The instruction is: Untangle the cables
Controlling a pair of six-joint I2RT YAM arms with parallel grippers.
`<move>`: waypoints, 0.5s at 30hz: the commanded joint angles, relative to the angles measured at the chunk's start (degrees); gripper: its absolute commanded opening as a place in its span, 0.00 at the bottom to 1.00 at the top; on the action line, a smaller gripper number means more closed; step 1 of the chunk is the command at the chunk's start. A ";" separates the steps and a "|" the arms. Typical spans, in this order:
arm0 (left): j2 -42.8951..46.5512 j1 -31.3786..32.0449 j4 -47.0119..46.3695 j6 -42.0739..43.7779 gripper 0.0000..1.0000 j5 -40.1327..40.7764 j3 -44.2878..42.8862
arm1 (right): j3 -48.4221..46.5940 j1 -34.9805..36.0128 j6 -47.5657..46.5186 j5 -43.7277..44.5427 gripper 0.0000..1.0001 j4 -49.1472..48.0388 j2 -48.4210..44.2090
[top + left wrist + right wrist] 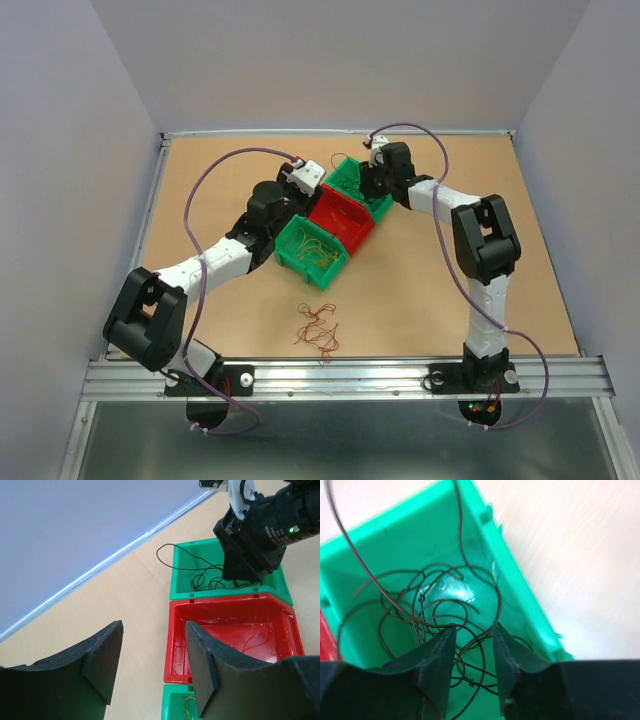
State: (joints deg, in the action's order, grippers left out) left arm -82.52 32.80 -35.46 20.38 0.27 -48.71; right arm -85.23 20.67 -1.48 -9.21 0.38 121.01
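Table (450, 290): light brown board top, metal rail along the near edge.
Directly on it: three bins in a diagonal row, touching wall to wall. These are the near green bin (300, 268), the red bin (345, 235) and the far green bin (345, 168).
A loose cable clump (319, 330), red-brown strands, lies on bare board in front of the near green bin, apart from it.
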 commanded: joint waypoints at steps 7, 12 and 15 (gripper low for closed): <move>0.52 0.16 -1.98 1.24 0.63 2.10 -0.77 | 4.63 -0.01 4.46 5.26 0.53 -11.18 -10.61; 0.69 0.08 -1.98 1.24 0.63 2.01 -0.86 | 8.24 -0.01 3.67 -1.32 0.71 -16.46 -12.82; 1.22 0.08 -1.98 1.33 0.63 2.01 -0.77 | 7.19 -0.01 4.11 -3.62 0.70 -18.23 -12.29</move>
State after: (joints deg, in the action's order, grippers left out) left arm -82.52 32.80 -35.44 20.95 1.72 -48.71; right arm -78.54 20.67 1.98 -8.73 -11.38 110.39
